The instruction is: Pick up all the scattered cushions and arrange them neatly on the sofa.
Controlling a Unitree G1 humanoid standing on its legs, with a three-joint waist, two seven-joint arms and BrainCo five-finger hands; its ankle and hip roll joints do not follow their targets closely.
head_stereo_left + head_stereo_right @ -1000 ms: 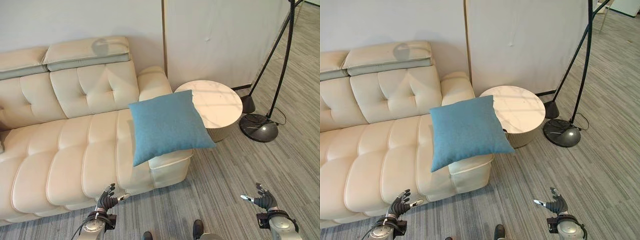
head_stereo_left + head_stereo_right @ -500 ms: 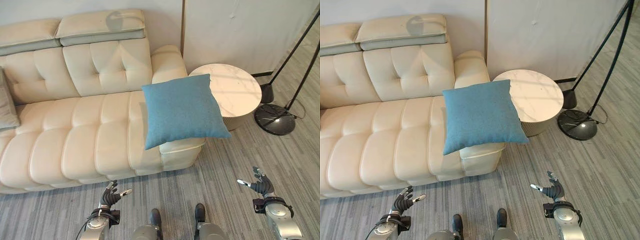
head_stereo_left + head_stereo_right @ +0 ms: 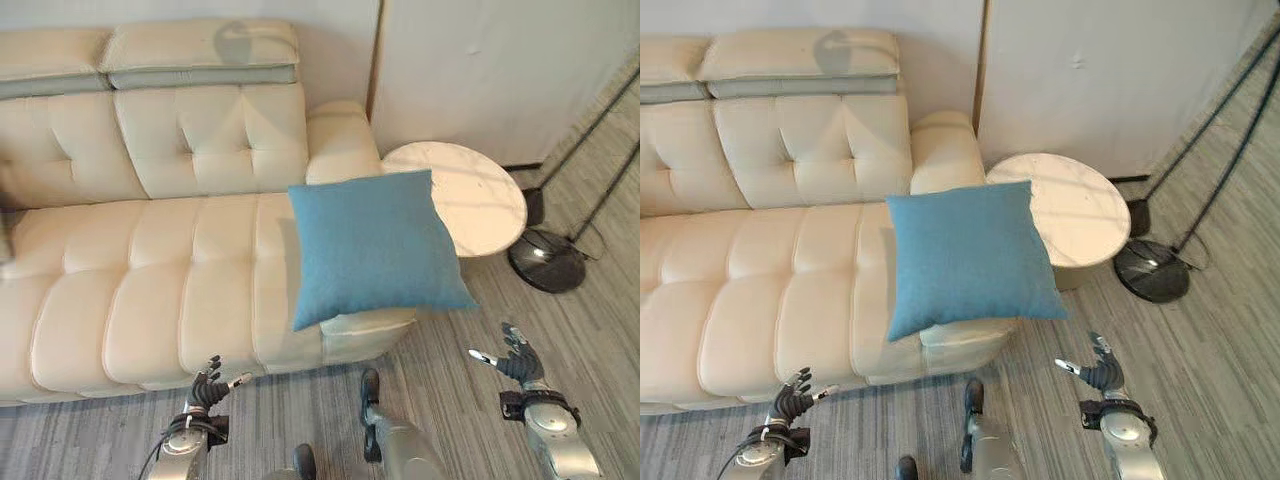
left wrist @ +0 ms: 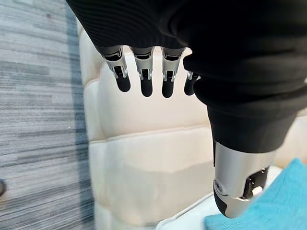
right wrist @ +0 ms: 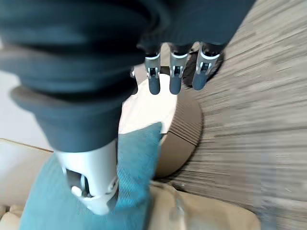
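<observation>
While both hands hang low and empty over the floor, the blue cushion lies on the right end of the cream sofa, over the armrest, with its right edge and near right corner overhanging the sofa's end toward the round marble-topped side desk. It sits as a near square turned slightly askew, so it has no clear long axis; its near corners point toward the robot. From the hands it lies farther away and higher: to the right and far of the left hand, to the left and far of the right hand. The right hand looks the nearer, since the overhanging corner is just beyond it, and its wrist view shows the cushion's corner past relaxed, spread fingers. The left hand's fingers are likewise straight and apart, facing the sofa's front. A black floor lamp base stands on the grey striped floor to the right of the desk. Compared with a second ago the whole view has shifted and come nearer to the sofa, which reads as camera movement; the cushion keeps its place on the armrest, and both hands stay open and low.
</observation>
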